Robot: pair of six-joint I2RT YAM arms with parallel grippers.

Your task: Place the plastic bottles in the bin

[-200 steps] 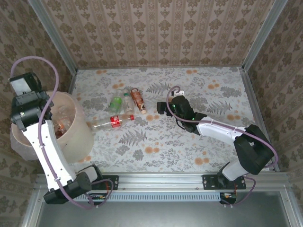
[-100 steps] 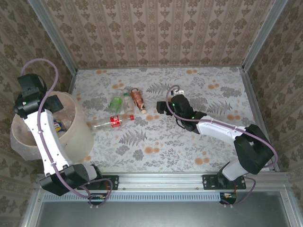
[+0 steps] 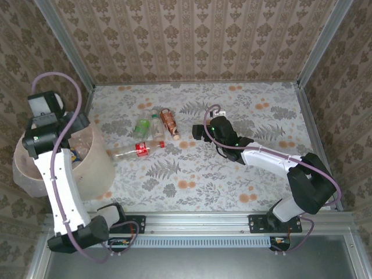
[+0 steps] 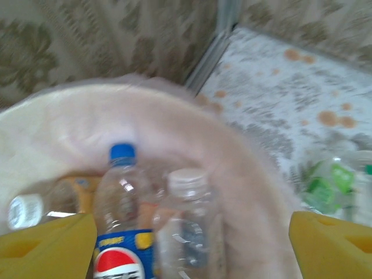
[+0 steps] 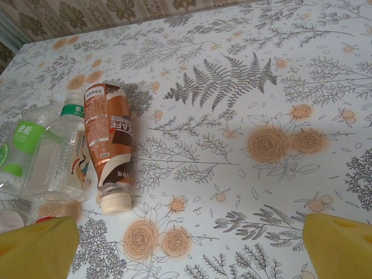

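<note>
My left gripper [image 3: 58,131] hangs open above the bin [image 3: 100,165], a wide pale pink-beige bucket at the table's left edge. In the left wrist view its yellow fingertips [image 4: 47,243] stand wide apart over the bin's rim [image 4: 145,110], with nothing between them. Below lie a blue-capped Pepsi bottle [image 4: 118,218], a clear white-capped bottle [image 4: 187,229] and a third bottle [image 4: 24,210]. Several plastic bottles lie on the table: green-labelled [image 3: 142,127], clear [image 3: 156,124], brown [image 3: 169,121] and red-labelled [image 3: 138,149]. My right gripper [image 3: 199,132] is open, just right of the brown bottle [image 5: 107,136].
The table is a floral cloth [image 3: 232,168] walled by patterned panels on three sides. A metal corner post [image 3: 64,46] rises behind the bin. In the right wrist view a clear bottle [image 5: 61,154] and a green-labelled one [image 5: 20,142] lie left of the brown one.
My left gripper has opened over the bin and its wrist has swung; a blue-labelled bottle now lies in the bin. The right gripper has not moved.
</note>
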